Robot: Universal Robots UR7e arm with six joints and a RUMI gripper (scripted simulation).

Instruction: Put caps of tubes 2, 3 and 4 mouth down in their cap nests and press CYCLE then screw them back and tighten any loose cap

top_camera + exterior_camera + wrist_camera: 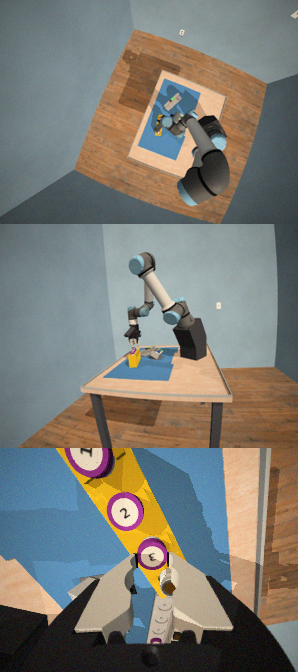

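The yellow decapping station [125, 513] runs diagonally through the wrist view. Purple caps with white dots numbered 1 [90, 457] and 2 [125, 511] sit on their tubes. My gripper [152, 553] is shut on the cap of tube 3 [152, 554], one finger on each side of it. Tube 4 [169, 582] stands open without a cap, just below the gripped cap. The grey cap tray [161, 620] shows between the fingers, with a purple cap [156, 641] in one nest. In the exterior view the gripper [132, 346] points down onto the yellow station [134, 358].
The grey key housing [156, 353] and the cap tray [147, 351] lie on the blue mat behind the station. A green lamp [172, 97] glows on the tray in the top view. The arm's dark base block [190, 338] stands at the table's back right.
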